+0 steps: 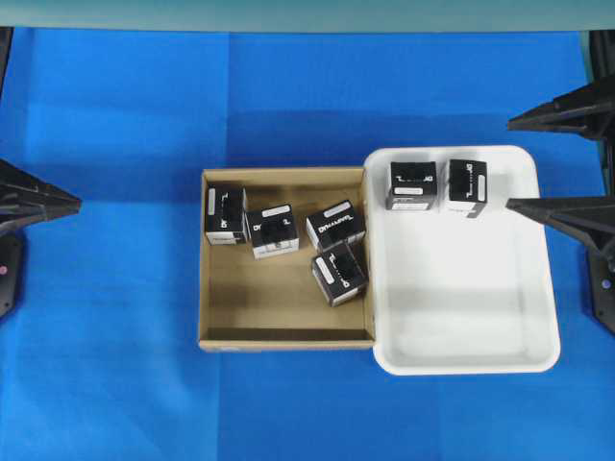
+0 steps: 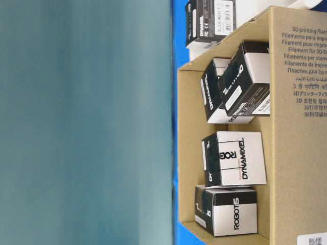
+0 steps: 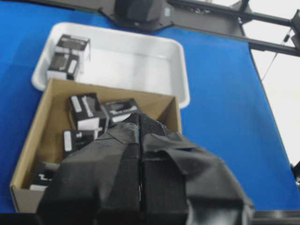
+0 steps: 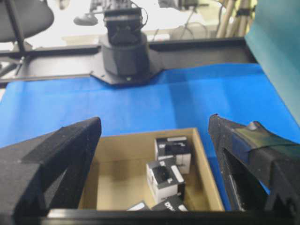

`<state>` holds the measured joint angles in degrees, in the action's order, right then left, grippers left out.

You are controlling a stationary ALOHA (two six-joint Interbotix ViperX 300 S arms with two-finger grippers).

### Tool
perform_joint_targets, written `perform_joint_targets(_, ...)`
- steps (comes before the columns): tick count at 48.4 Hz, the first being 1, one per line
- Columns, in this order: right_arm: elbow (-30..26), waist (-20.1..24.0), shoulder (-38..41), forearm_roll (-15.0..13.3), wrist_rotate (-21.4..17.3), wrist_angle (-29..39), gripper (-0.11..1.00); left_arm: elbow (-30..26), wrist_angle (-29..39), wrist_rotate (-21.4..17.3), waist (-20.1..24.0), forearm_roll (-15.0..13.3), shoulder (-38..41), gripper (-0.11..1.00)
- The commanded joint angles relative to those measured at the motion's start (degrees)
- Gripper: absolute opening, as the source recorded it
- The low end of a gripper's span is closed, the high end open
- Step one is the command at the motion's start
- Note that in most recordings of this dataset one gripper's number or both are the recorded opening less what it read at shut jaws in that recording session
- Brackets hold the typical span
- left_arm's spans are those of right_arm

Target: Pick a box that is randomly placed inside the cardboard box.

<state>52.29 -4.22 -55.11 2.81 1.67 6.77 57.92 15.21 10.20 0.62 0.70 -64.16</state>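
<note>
The brown cardboard box (image 1: 286,328) sits mid-table with several small black boxes in it: one at the far left (image 1: 225,214), one beside it (image 1: 273,230), one near the right wall (image 1: 335,226) and a tilted one (image 1: 339,274). Out at the left edge my left gripper (image 1: 75,203) is shut and empty, well away from the carton; in its wrist view the closed fingertips (image 3: 139,118) hide part of the cardboard box (image 3: 108,90). My right gripper (image 1: 508,162) stands open and empty over the tray's right side. Between its fingers (image 4: 70,145) the cardboard box (image 4: 206,159) shows.
A white plastic tray (image 1: 461,317) touches the carton's right wall. Two more black boxes (image 1: 411,184) (image 1: 467,184) stand at its far end. A blue cloth (image 1: 115,365) covers the table. The table-level view shows the carton (image 2: 296,153) from the side, with a teal wall on the left.
</note>
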Motion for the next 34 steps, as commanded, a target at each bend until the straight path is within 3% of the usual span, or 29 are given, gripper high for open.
perform_joint_targets(1, 0.09, 0.0, 0.0, 0.18, -0.09, -1.05, 0.96, -0.88, -0.18, -0.18, -0.09, 0.18, 0.44, -0.07)
perform_joint_targets(20, 3.78, 0.26, -0.62, 0.18, -0.26, -0.79, 0.96, -0.79, 2.11, 0.44, 0.0, 0.18, 0.62, -0.07)
perform_joint_targets(34, 5.27, 1.58, -0.62, 0.26, -4.75, -0.62, 0.96, -0.88, 2.11, 0.0, 0.0, 0.18, 0.18, -0.07)
